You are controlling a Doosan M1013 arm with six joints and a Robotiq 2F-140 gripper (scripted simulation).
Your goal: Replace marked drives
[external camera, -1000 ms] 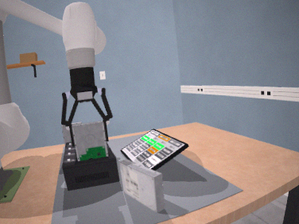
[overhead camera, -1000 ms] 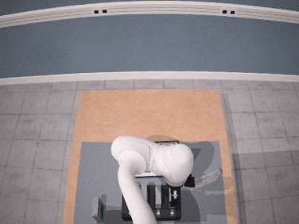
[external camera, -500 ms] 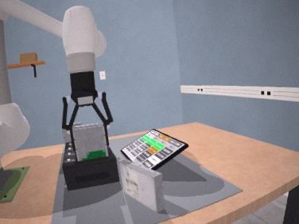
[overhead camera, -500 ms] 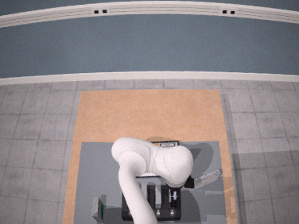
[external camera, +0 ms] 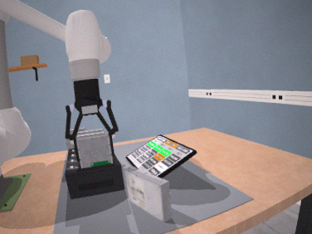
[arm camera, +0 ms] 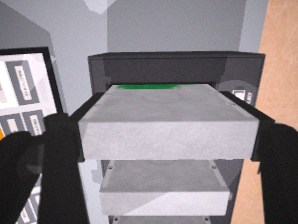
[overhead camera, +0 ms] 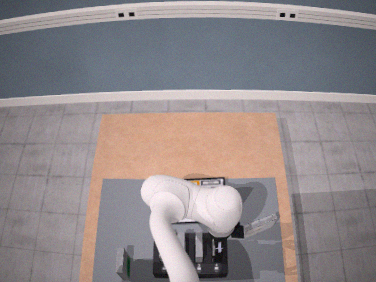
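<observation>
My gripper (external camera: 92, 143) (arm camera: 161, 106) is shut on a grey drive (external camera: 95, 150) (arm camera: 165, 122) and holds it upright by its sides. The drive's green connector end points down, and its lower part sits in the end bay of the black dock (external camera: 93, 182) (arm camera: 175, 65) (overhead camera: 220, 262). More drives (external camera: 85, 134) stand in the bays behind it; two of these drives (arm camera: 162, 192) show in the wrist view. The tilted screen (external camera: 161, 155) (arm camera: 22, 85) beside the dock shows green, orange and grey tiles. In the top view the arm hides the gripper.
One loose drive (external camera: 147, 194) (overhead camera: 262, 223) stands on the grey mat (external camera: 216, 195) (overhead camera: 115, 210) in front of the screen. Another drive (overhead camera: 125, 260) with a green edge stands on the mat at the dock's far side. The wooden table edge (external camera: 265, 207) lies close by.
</observation>
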